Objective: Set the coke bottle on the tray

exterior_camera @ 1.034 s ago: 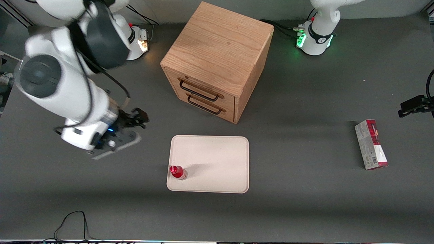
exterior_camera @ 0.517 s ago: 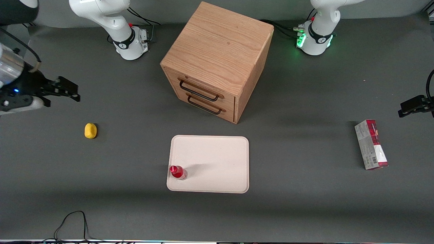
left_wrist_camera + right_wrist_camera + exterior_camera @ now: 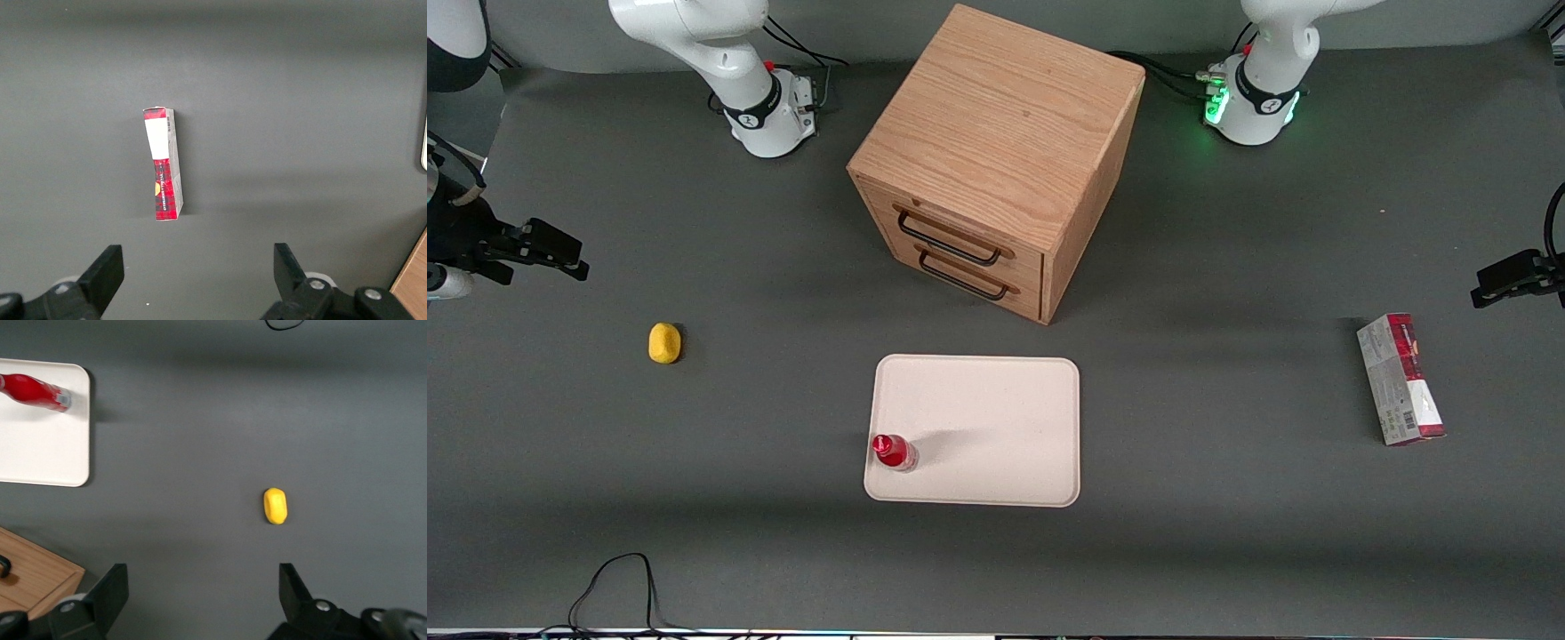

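Observation:
The coke bottle (image 3: 893, 452), small and red with a red cap, stands upright on the cream tray (image 3: 996, 418), at the tray's near corner toward the working arm's end. It also shows in the right wrist view (image 3: 33, 391) on the tray (image 3: 47, 447). My gripper (image 3: 551, 252) is open and empty, high over the table's working-arm end, well away from the tray. Its fingers (image 3: 113, 587) frame bare table.
A wooden two-drawer cabinet (image 3: 996, 151) stands farther from the camera than the tray. A small yellow object (image 3: 664, 342) lies on the table between gripper and tray, also in the right wrist view (image 3: 275, 505). A red-and-grey carton (image 3: 1400, 378) lies toward the parked arm's end.
My arm has pulled back from beside the tray toward the working-arm end of the table, uncovering the yellow object. The bottle and tray have not moved.

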`<state>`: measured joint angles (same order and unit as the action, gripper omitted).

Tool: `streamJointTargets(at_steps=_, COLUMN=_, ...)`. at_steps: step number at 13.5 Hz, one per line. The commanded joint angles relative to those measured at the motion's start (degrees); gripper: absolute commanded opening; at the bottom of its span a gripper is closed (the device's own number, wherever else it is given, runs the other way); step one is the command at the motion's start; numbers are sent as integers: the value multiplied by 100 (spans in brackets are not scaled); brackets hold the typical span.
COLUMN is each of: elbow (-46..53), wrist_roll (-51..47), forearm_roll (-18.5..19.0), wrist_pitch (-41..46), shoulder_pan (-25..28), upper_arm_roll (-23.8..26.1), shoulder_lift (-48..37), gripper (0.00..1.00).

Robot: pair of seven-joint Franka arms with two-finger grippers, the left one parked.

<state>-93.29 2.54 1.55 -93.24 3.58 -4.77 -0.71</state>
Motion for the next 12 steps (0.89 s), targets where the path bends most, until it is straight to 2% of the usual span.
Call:
streamJointTargets(at_steps=1, elbow=39, wrist_roll=168, forearm_roll=100, wrist_pitch=165, shoulder_pan=-33, upper_arm_roll=20, shoulder_lift=-25, gripper=100)
streamJointTargets(at_steps=3, elbow=-30, wrist_roll=168, forearm_roll=65, wrist_pitch=350, shoulder_pan=2, upper_arm_roll=-15, shoulder_lift=-148, gripper=100)
streamJointTargets(at_steps=6, elbow=-223, wrist_roll=176, forearm_roll=74, wrist_pitch=430, shoulder_pan=266, upper_arm_roll=-349, shoulder_lift=-341, gripper=100)
streamJointTargets(at_steps=12, elbow=-207, wrist_roll=106, forearm_roll=65, wrist_pitch=421, shoulder_pan=292, upper_arm_roll=-314, shoulder_lift=-280, gripper=100)
